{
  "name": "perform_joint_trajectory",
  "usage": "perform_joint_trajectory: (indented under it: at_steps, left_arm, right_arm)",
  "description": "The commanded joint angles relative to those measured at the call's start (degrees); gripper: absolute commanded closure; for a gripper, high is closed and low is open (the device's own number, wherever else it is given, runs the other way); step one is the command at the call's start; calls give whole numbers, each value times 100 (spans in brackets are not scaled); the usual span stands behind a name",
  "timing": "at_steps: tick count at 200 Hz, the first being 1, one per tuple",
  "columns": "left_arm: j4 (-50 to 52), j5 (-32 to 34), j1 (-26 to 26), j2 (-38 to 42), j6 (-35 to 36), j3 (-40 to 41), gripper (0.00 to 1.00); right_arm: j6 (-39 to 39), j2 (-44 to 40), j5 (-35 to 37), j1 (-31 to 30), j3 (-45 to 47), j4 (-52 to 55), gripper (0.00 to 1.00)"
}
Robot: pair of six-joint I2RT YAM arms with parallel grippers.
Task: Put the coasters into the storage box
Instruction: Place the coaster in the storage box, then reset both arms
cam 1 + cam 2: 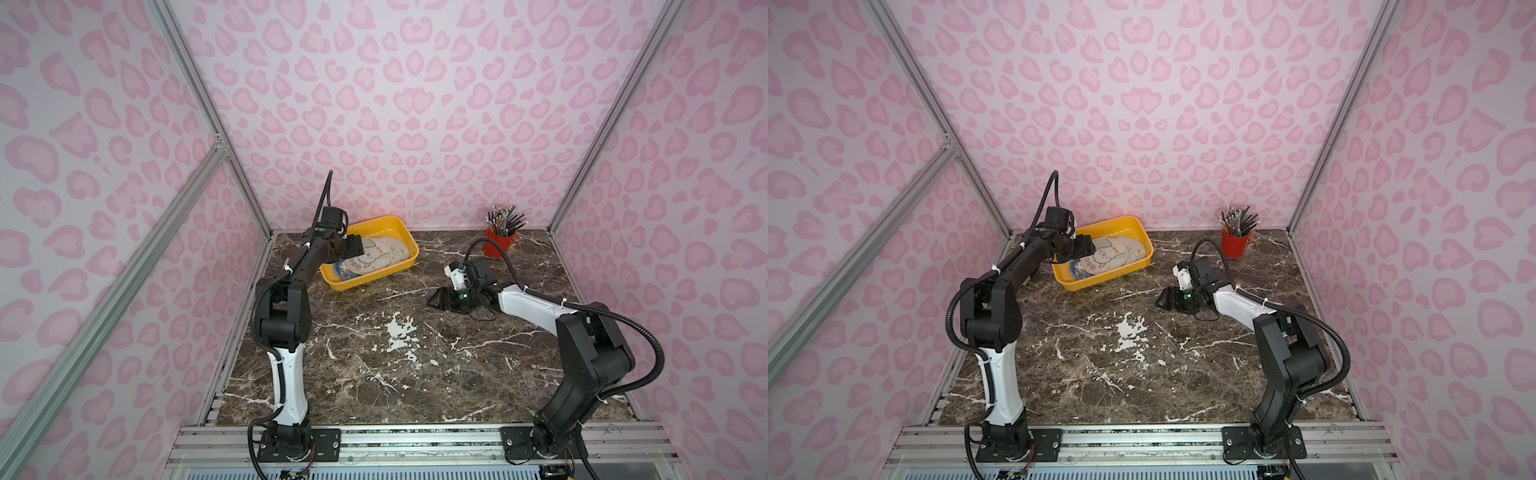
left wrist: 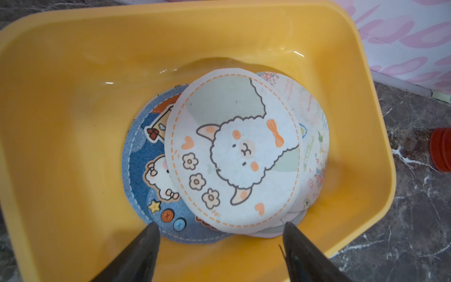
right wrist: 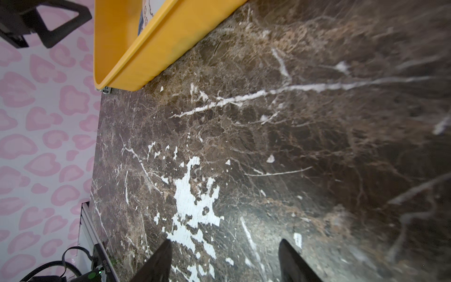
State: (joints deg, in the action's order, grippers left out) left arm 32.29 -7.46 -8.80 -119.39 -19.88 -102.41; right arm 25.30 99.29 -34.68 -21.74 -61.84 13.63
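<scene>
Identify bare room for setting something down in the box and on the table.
Free: storage box floor between the blue coaster and its walls; the table between box and right gripper. Crowded: the overlapping coasters below the left gripper.

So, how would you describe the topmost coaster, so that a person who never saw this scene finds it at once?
On the dark marble table, find the yellow storage box at the back left. The topmost coaster of the pile inside is white; unlike the blue coaster and the floral coaster beneath, it shows a fluffy alpaca with an orange bow.
</scene>
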Motion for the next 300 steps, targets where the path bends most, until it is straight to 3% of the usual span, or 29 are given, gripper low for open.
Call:
perform_joint_trajectory:
  at_steps: [1, 52, 114, 180, 215, 252, 300]
  left_arm:
    - [-553, 128, -3, 504, 97, 603, 14]
    - [-1290, 387, -4, 1856, 450, 2448, 6]
    - [-2097, 791, -7, 3108, 1024, 4200, 3]
    - [-3438, 1238, 19, 3985, 1493, 5685, 2]
    - [-3933, 1298, 83, 4077, 1667, 6174, 1]
    - [-5245, 1399, 241, 4216, 1841, 7041, 1]
    - [-6553, 1312, 550, 4025, 2014, 7563, 1]
  right_arm:
    - [-423, -57, 360, 157, -108, 63, 23]
    - [-1109, -300, 1082, 581, -351, -155, 1]
    - [-1661, -508, 1911, 1076, -123, -695, 1]
    - [-1953, -881, 2522, 1970, 1108, -2244, 1]
    - [-2161, -969, 2538, 2264, 2003, -3612, 1]
    - [-2355, -936, 2475, 2371, 2678, -4830, 1]
    - [-2621, -1034, 2421, 2376, 3426, -6143, 1]
